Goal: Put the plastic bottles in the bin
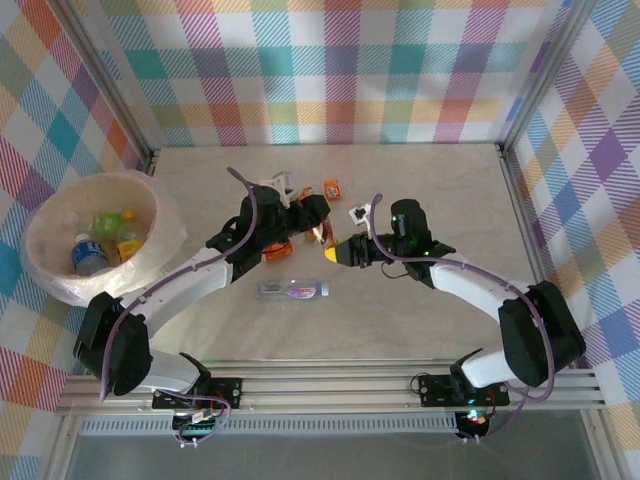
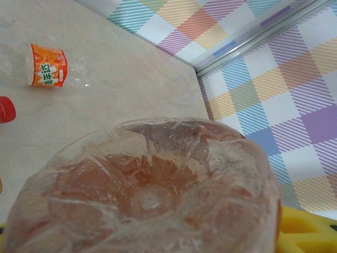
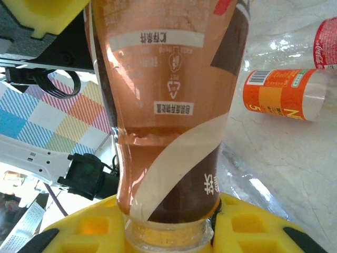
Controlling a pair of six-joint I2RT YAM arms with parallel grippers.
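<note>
A brown-labelled plastic bottle (image 1: 322, 237) hangs between my two grippers over the middle of the table. My right gripper (image 3: 168, 232) is shut on its neck, yellow pads on both sides. My left gripper (image 1: 310, 224) is closing round the other end. The bottle's clear base (image 2: 147, 195) sits right in front of the left wrist camera, with one yellow finger (image 2: 308, 232) beside it. The white bin (image 1: 35, 235) stands at the far left with several bottles inside. A clear bottle (image 1: 292, 290) lies on the table nearer the arm bases.
An orange-labelled bottle (image 3: 279, 95) and a red-labelled one (image 3: 326, 37) lie on the table behind the grippers. More small bottles (image 1: 331, 187) lie toward the back wall. An orange-labelled bottle (image 2: 48, 65) and a red cap (image 2: 5, 109) lie left of the held bottle's base.
</note>
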